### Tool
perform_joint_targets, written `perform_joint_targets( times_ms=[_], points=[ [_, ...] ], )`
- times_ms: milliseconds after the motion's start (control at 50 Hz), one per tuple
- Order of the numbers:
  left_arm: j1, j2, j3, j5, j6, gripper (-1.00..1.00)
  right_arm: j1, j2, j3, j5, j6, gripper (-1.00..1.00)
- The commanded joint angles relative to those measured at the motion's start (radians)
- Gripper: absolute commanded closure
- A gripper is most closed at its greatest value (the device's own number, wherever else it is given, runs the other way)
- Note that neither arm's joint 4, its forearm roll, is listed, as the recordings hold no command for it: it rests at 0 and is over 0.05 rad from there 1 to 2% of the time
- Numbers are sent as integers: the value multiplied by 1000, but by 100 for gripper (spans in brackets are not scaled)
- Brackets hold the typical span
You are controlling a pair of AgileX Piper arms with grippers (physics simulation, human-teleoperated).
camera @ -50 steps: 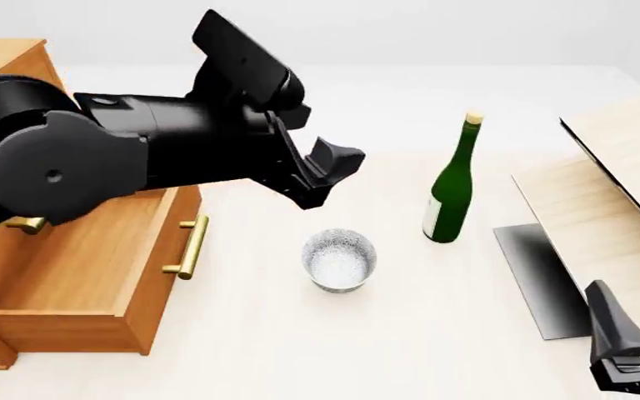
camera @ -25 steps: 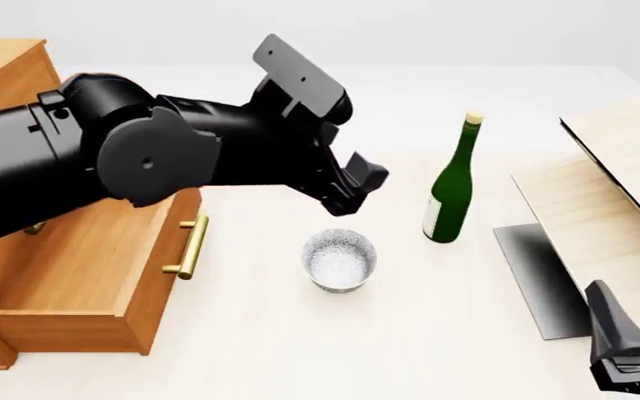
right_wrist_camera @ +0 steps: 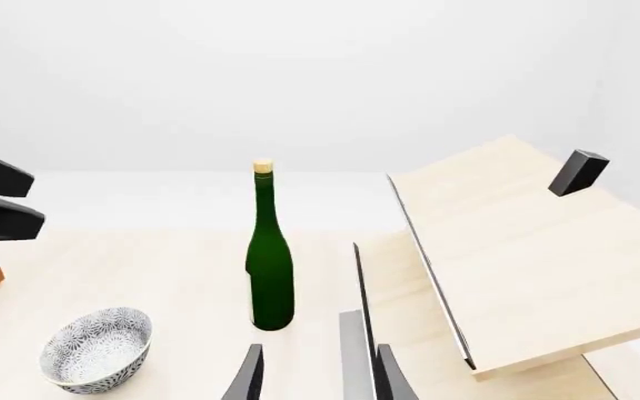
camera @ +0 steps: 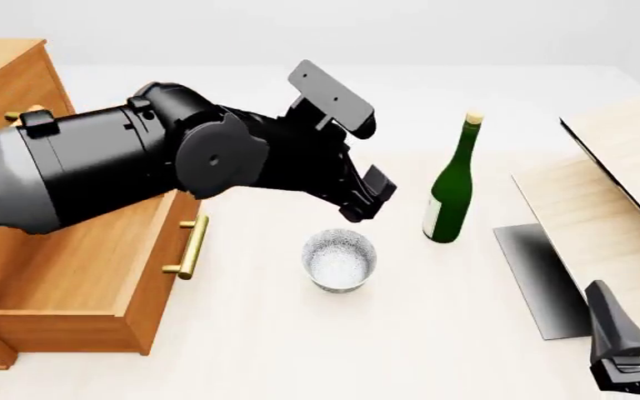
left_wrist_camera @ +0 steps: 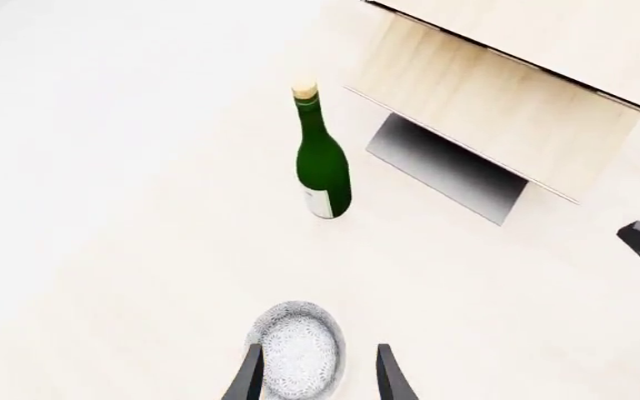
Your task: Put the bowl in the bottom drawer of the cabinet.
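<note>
Presently, entry one: my left gripper (camera: 372,198), black, two-fingered, hanging above and a little behind the small round white bowl with blue-grey speckling (camera: 340,260). Jaws parted, wide enough in my wrist view to bracket the bowl's rim; nothing held. One fingertip (left_wrist_camera: 247,380) sits at the bowl's edge in that view, though I cannot tell whether it is touching or just clear

Entry two: the bowl, upright on the pale table (camera: 297,350), directly below my open fingers and apart from everything else

Entry three: bottom drawer, wide orange-brown wood with a brass bar handle (camera: 97,279), pulled out and open, off to my gripper's left and nearer my base. It belongs to the large orange-brown wooden cabinet (camera: 3,83) behind my forearm

Entry four: tall green glass bottle with a cork-coloured cap (camera: 452,185), upright, just to my gripper's right; close enough to mind

Entry five: pale light-wood boards (camera: 615,192) and a dark grey slab, well off to the right

Entry six: my right gripper (right_wrist_camera: 314,375), low at the near right, jaws parted, empty, idle

Step in hand, as I judge it: the approach for the grasp. Next move calls for a straight descent so one finger goes inside the rim and one outside, then a firm close, lift, and carry left over the drawer; drift to the right risks the bottle
</note>
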Motion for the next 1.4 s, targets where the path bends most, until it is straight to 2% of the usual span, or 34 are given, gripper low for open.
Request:
perform_joint_targets(
  times_ms=[20, 660, 1400],
  points=[
    [1, 74, -33, 5, -7, -100, 0, 0, 0, 0, 0, -100],
    [-22, 262, -113, 8, -39, -100, 0, 0, 0, 0, 0, -100],
    [-13, 353, -64, -22, -77, -100, 0, 0, 0, 0, 0, -100]
  ],
)
